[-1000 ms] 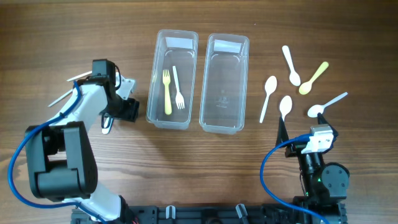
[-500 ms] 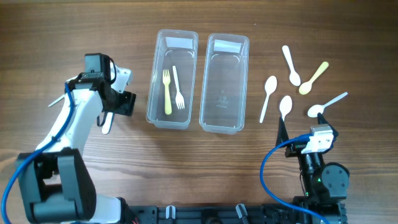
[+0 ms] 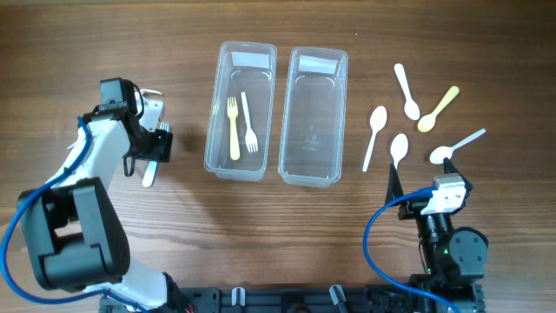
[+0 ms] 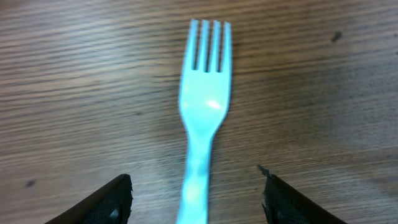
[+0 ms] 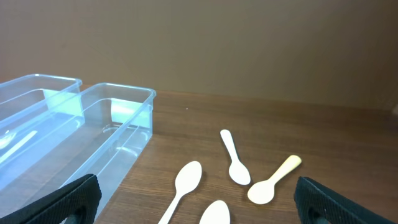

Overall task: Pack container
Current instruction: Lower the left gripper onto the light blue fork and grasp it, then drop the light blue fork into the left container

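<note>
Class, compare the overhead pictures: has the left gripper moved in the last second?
Yes. The left gripper has shifted left, farther from the left container, and now hangs open over a fork.

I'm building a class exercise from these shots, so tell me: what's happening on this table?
The left pincer hangs open over a pale fork lying on the table, left of two clear containers. The left container already holds a yellow fork and a white fork; the right container is empty. Five spoons lie to the right, untouched, and the right pincer rests open near them.
</note>
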Controlling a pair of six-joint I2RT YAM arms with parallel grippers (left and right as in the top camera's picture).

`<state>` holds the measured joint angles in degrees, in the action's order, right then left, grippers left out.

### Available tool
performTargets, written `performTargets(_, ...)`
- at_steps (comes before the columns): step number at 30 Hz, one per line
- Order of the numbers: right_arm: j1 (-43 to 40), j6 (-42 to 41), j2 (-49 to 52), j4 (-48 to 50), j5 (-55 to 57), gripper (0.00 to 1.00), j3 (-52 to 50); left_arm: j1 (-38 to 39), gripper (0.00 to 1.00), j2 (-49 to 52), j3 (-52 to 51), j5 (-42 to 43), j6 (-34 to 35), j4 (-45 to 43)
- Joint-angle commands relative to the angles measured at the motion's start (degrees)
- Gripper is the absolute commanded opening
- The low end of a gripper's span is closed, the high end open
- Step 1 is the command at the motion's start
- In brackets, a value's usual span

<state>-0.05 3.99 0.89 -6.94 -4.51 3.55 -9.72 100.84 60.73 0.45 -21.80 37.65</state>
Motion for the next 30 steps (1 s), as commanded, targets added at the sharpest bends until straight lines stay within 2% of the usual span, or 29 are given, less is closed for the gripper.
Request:
performTargets(1, -0.2, 0.4, -0.3, 0.2, -0.7, 1.00, -0.2, -0.2, 0.70, 3.1, 0.3, 3.6, -3.4, -0.2)
performTargets(7, -0.2, 0.4, -0.3, 0.2, -0.7, 1.00, -0.2, -0.2, 0.69, 8.4, 0.3, 2.9, -3.3, -0.6)
performTargets(11, -0.2, 0.4, -0.3, 0.2, -0.7, 1.00, -0.2, -0.2, 0.64, 8.3, 0.3, 3.0, -3.3, -0.4)
performTargets(16, -0.2, 0.4, -0.3, 0.2, -0.7, 1.00, -0.2, 0.1, 0.10, 8.3, 0.3, 6.6, -3.3, 0.3)
performTargets(17, -0.2, 0.4, -0.3, 0.2, -0.7, 1.00, -0.2, 0.2, 0.04, 8.3, 0.3, 6.6, -3.3, 0.3)
performTargets(21, -0.2, 0.4, -0.3, 0.2, -0.7, 1.00, -0.2, 0.9, 0.04, 7.8, 1.6, 6.6, -3.3, 0.3)
performTargets(24, -0.2, 0.4, -0.3, 0.2, -0.7, 1.00, -0.2, 2.1, 0.04, 4.4, 7.0, 6.6, -2.5, 1.8)
performTargets(25, -0.2, 0.4, -0.3, 0.2, -0.7, 1.00, -0.2, 2.5, 0.04, 2.7, 9.3, 6.6, -0.5, 2.0)
performTargets(30, -0.2, 0.4, -0.3, 0.2, -0.7, 1.00, -0.2, 6.0, 0.04, -8.8, 18.9, 6.9, 20.0, 1.9)
